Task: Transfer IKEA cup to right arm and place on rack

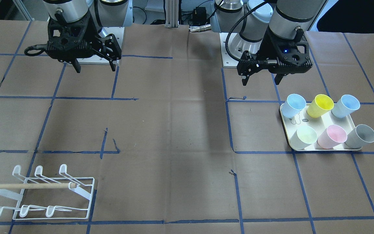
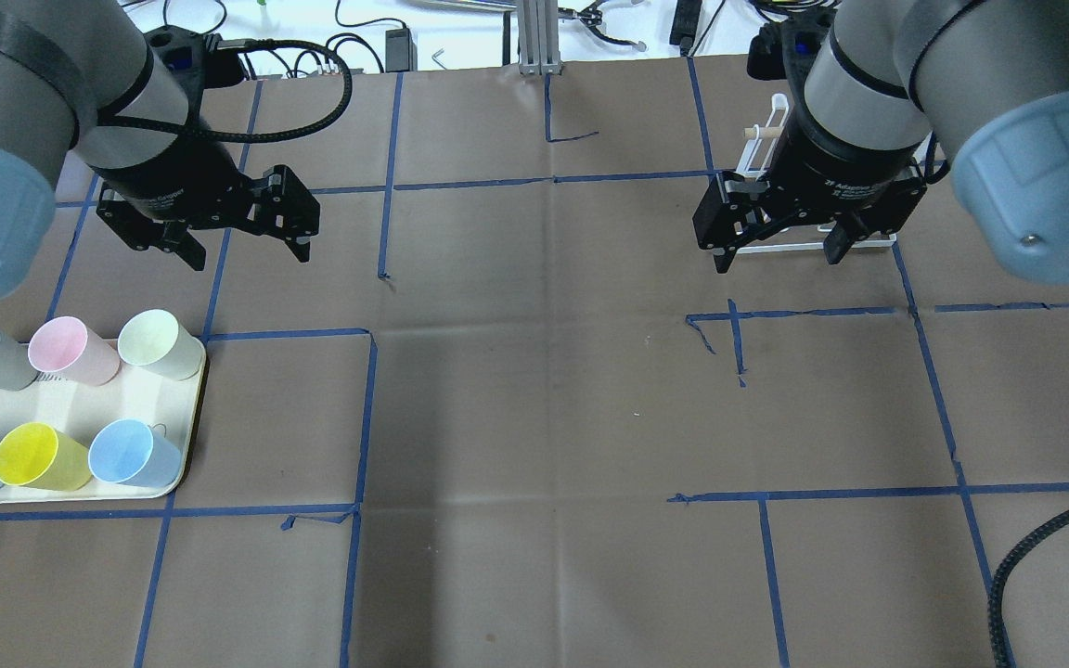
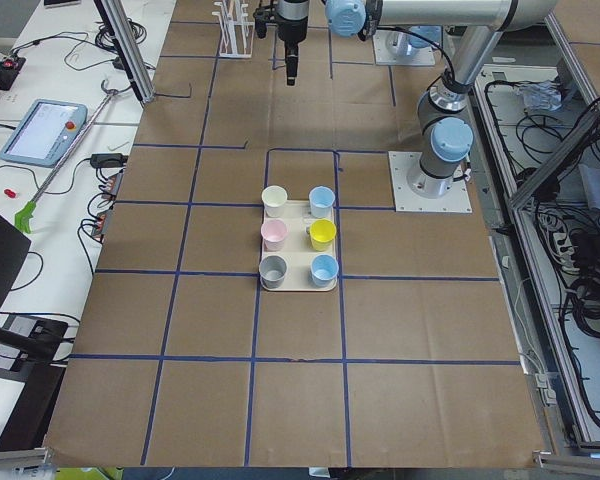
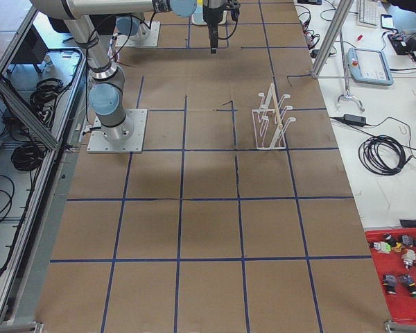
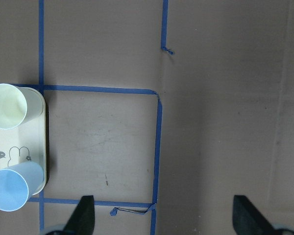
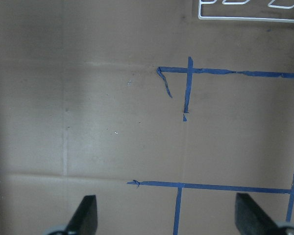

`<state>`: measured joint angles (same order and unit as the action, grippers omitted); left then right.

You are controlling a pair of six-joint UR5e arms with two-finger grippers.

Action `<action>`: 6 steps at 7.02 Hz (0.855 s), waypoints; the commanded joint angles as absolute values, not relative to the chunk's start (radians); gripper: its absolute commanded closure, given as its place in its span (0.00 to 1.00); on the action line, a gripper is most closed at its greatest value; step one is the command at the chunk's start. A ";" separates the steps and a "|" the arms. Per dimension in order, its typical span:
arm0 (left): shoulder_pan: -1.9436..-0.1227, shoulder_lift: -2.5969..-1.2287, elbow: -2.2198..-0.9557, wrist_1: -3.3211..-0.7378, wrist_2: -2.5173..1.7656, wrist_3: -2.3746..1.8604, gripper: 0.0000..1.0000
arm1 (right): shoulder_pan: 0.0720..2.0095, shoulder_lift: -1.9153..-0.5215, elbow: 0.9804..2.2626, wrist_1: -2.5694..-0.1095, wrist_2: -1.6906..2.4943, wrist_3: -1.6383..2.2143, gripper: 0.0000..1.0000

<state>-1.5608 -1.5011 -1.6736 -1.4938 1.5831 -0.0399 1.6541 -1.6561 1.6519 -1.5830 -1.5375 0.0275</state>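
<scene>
Several IKEA cups stand on a cream tray (image 1: 323, 149): two light blue, a yellow (image 1: 320, 105), a pale green, a pink (image 1: 332, 136) and a grey one. My left gripper (image 1: 261, 80) is open and empty, hovering beside the tray on the robot's side; it also shows in the overhead view (image 2: 249, 256). My right gripper (image 1: 95, 69) is open and empty, high over bare table. The white wire rack (image 1: 44, 195) with its wooden dowel stands at the table's far edge; in the overhead view the rack (image 2: 762, 139) is partly hidden behind my right gripper (image 2: 776, 260).
Brown paper with blue tape lines covers the table. The left wrist view shows the tray's edge (image 5: 44, 142) with a pale green and a blue cup. The right wrist view shows the rack's base wire (image 6: 250, 17) at the top.
</scene>
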 commanded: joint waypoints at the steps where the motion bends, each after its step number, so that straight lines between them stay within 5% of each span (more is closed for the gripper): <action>1: -1.560 -1.502 -1.672 -1.491 1.583 -0.040 0.00 | 1.651 -1.660 1.651 -1.583 -1.545 0.028 0.00; 6: -1.562 -1.503 -1.674 -1.486 1.585 -0.040 0.00 | 1.649 -1.648 1.654 -1.586 -1.540 0.051 0.00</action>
<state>-1.5611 -1.5036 -1.6735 -1.4870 1.5846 -0.0399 1.6489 -1.6510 1.6542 -1.5835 -1.5395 0.0469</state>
